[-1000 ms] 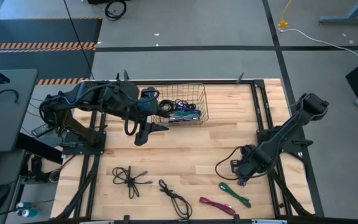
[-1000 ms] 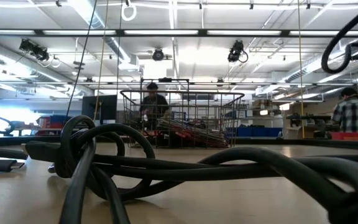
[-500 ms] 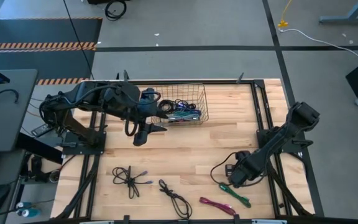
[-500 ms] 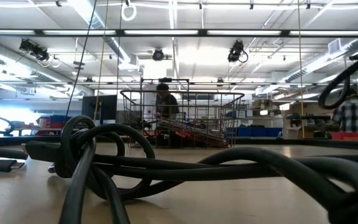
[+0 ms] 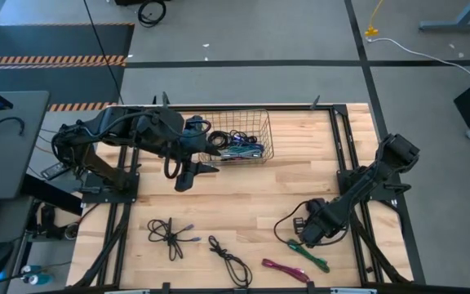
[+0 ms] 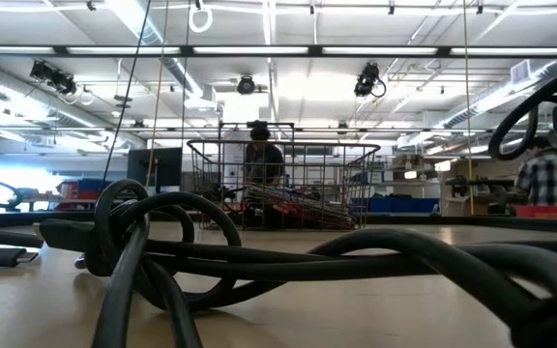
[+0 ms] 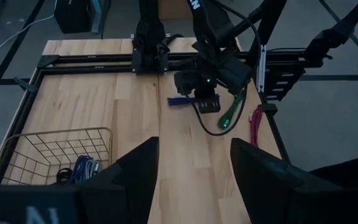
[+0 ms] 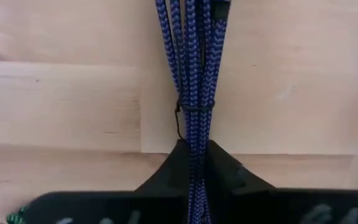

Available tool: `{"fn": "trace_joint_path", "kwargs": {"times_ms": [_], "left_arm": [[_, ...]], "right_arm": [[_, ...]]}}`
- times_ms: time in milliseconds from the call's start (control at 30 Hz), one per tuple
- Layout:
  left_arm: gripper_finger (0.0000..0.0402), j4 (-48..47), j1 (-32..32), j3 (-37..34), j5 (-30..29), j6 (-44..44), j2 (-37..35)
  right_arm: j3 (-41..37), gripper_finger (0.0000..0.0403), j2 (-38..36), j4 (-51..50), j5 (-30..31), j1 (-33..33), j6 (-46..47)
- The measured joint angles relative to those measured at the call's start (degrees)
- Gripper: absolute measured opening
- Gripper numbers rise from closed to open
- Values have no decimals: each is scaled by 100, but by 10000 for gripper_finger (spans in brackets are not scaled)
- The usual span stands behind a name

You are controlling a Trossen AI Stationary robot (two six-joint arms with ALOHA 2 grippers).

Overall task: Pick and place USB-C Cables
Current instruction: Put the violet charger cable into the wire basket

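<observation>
A blue braided USB-C cable (image 8: 191, 56), folded into a bundle and bound by a thin black tie (image 8: 194, 108), lies on the wooden table at the near right. My right gripper (image 8: 194, 155) (image 5: 310, 235) is down on it and shut on the bundle. Close by on the table lie a green cable (image 5: 310, 256), a magenta cable (image 5: 284, 268) and two black cables (image 5: 168, 235) (image 5: 230, 261). My left gripper (image 7: 194, 162) (image 5: 194, 171) hangs open above the table next to the wire basket (image 5: 261, 131), which holds several cables. My right gripper pinches the blue cable's bundled strands (image 8: 195, 134) between its two fingers, just beside the black tie. The fingers come from above and point down. The bundle runs straight out from between the fingers and lies on the table.
The green cable (image 7: 229, 113) and the magenta cable (image 7: 253, 121) lie right beside my right gripper. A black frame rail (image 5: 343, 155) borders the table's right side. Bare wood stretches between the basket and the near cables. People move in the room beyond the table.
My right gripper has come down and a little toward the table's near edge, onto the blue cable, then stayed there. The cables on the table have kept their places.
</observation>
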Motion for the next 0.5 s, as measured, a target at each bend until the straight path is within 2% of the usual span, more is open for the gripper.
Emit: {"fn": "trace_joint_path", "kwargs": {"times_ms": [67,200,367,433,500], "left_arm": [[206,-20,0,0,2,-18,0],[206,-114,0,0,0,-70,0],[206,-129,0,0,0,-179,0],[206,-127,0,0,0,-226,0],[206,-127,0,0,-31,-284,0]], "right_arm": [[19,22,-125,-43,163,-31,-236],[478,22,-801,-679,956,-221,-751],[1581,22,-1692,-2939,2070,-671,-1826],[2045,22,-2028,-3994,2436,-1024,-2454],[2549,22,-2385,-4581,2758,-1524,-3247]]}}
